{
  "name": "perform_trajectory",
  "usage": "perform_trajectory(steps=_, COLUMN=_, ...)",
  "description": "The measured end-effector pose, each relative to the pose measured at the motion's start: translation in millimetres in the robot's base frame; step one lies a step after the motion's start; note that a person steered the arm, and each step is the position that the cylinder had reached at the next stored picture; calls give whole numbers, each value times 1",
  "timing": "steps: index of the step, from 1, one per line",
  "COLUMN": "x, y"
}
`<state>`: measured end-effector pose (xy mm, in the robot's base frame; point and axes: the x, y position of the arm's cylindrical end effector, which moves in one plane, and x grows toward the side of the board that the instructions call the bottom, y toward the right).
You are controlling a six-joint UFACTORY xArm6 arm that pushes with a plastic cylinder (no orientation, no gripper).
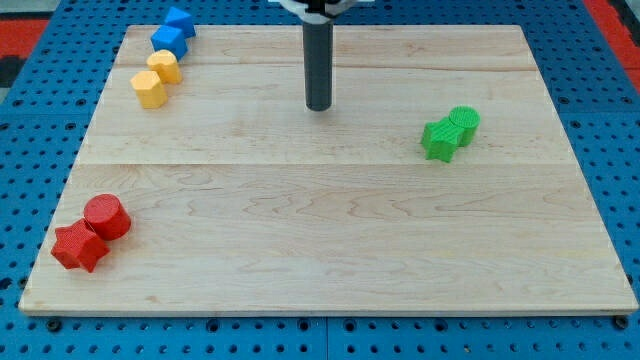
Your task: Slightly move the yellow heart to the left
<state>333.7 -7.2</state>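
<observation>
Two yellow blocks (156, 79) top-left, orientation unclear, my tip (318, 106) apart

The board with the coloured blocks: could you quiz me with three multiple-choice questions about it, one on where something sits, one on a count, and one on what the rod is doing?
1. Where are the green blocks?
A. The view's right
B. The view's bottom left
C. The view's top left

2. How many blocks lie on the board?
A. Four
B. Six
C. Eight

3. What is my tip touching?
A. A yellow block
B. No block
C. A red block

Answers:
1. A, the green pair sits at the view's right, while the red blocks are at the bottom left.
2. C, two blue blocks, two yellow blocks, two red and two green.
3. B, the tip stands on bare wood near the top centre, well right of the yellow blocks and apart from all the others.
</observation>
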Motion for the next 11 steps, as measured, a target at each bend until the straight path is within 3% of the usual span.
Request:
perform_trajectory(steps=2, x=-26, y=-29)
perform_trajectory(steps=3, x=-66, y=-72)
perform_trajectory(steps=7, x=-60, y=-188)
perform_trajectory(steps=8, x=-56, y=-187)
perform_trajectory(steps=9, x=-56, y=-148)
perform_trajectory(steps=10, x=-23, y=-70)
perform_trajectory(steps=11, x=-14, y=-62)
